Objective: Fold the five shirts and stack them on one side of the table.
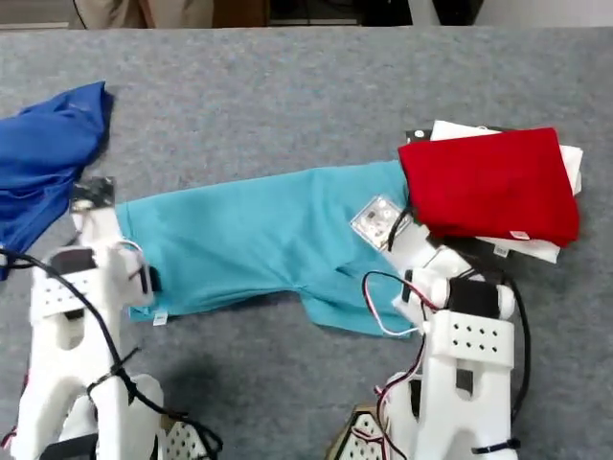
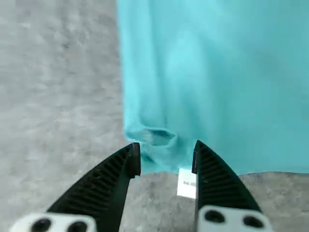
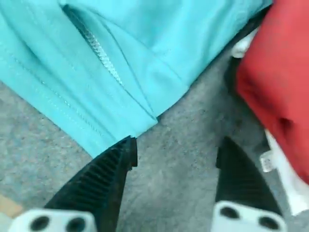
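Open and astride the teal shirt's (image 1: 249,244) hem corner stand my left fingers (image 2: 126,163); my right fingers (image 3: 119,160) gape over the counter (image 1: 287,86) between its other end and the folded red shirt (image 1: 488,182). Spread mid-counter, it looks light and limp, so I'd pinch the stitched edges, both layers.

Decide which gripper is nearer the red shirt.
Right. The right gripper hangs just beside the red shirt, by a corner of the teal shirt; the left gripper is at that shirt's far end, well away.
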You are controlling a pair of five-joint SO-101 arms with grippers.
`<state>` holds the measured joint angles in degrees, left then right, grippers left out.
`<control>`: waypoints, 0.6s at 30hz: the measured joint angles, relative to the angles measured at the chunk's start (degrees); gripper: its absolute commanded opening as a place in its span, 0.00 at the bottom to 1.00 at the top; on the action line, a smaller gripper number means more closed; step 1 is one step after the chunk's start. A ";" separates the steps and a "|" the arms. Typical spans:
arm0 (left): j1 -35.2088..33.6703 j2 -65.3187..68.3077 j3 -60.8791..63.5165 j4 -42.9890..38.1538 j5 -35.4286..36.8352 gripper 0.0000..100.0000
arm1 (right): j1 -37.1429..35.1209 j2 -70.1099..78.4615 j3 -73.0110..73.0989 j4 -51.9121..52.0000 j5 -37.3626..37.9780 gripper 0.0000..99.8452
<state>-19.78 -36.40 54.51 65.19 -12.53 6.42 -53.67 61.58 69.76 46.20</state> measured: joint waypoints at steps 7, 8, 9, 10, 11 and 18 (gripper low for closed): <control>-1.58 0.53 -12.57 2.46 4.84 0.03 | -6.68 0.53 -1.32 -2.46 -5.19 0.00; -0.53 1.32 -12.57 0.62 6.68 0.02 | -8.97 1.41 -1.41 -3.43 -7.03 0.01; 0.79 2.29 -12.48 -1.76 8.44 0.02 | -11.52 2.55 -1.41 -4.13 -8.79 0.01; 1.85 3.52 -12.04 -4.40 10.55 0.02 | -13.89 4.22 -1.85 -5.19 -10.37 0.01; 3.08 5.01 -11.16 -7.30 12.04 0.02 | -15.82 6.07 -2.46 -6.42 -12.04 0.01; 7.03 17.05 -5.63 -27.08 16.26 0.02 | -20.31 25.85 -11.52 -12.75 -18.99 0.00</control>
<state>-12.75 -19.34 48.88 38.11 3.74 -13.89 -27.82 50.07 57.01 27.21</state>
